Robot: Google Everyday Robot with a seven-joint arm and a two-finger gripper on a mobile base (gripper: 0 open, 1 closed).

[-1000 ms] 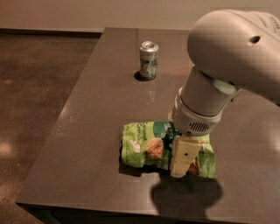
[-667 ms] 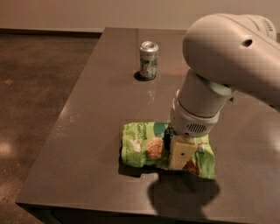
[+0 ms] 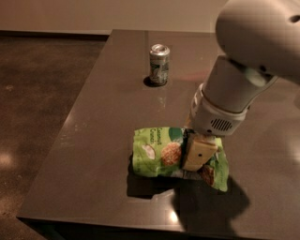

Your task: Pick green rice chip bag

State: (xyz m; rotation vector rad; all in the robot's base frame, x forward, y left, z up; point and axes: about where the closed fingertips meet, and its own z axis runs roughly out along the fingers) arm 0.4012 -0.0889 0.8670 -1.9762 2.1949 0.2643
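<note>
A dark, glossy table [image 3: 105,122] fills most of the view. It stands on a mottled brown floor [image 3: 37,93], and a pale strip of wall [image 3: 93,14] runs along the top edge. On the near half of the table, not far from the front edge, lies the green rice chip bag [image 3: 157,152]. It is crinkled and light green, with dark green lettering near its upper left and a round brown rice cake pictured at its middle. Its left end is puffed up, and its right end sags toward the front of the table, where another rice cake shows. A deep shadow spreads beneath the bag and out in front of it. The robot's bulky white arm [image 3: 234,89] comes in from the upper right, with its vented wrist angled down and to the left. The gripper [image 3: 197,154] is down on the bag, right of the bag's centre, and its cream-coloured end piece lies across the printed face and touches it. The gripper is closing on the bag, though the wrist covers much of it. Toward the far side of the table, well apart from the bag, a silver-and-green drinks can [image 3: 159,64] stands upright.
</note>
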